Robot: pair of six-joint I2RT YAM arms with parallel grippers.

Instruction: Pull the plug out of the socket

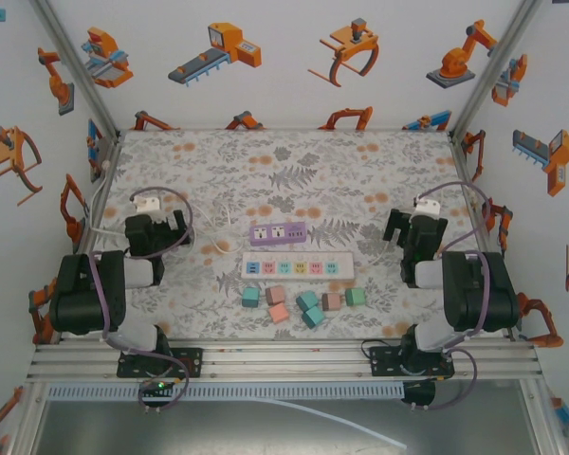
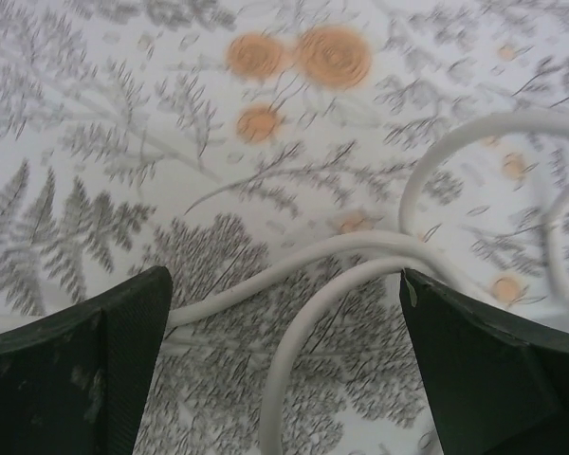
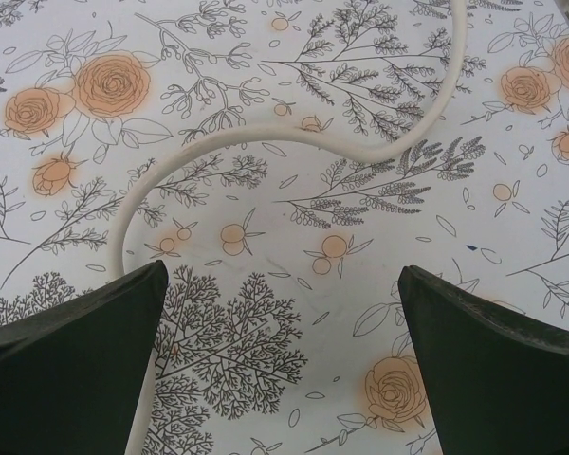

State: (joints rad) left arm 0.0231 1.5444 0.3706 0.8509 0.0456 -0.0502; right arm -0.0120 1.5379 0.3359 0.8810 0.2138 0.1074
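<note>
Jaws of left gripper spread wide, empty, white cable looping beneath. Mid-table: purple power strip, white power strip just nearer the arms; plug too small to make out. Right gripper spread, empty.

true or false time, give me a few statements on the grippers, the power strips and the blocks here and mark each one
1. The left gripper and the right gripper are both open and hold nothing. True.
2. The purple power strip lies nearer the robot than the white power strip. False: the purple one lies farther off, just behind the white one.
3. The coloured blocks sit on the robot's side of the white power strip. True.
4. The left gripper is shut on a cable. False: the white cable lies loose on the cloth below its open fingers.
</note>
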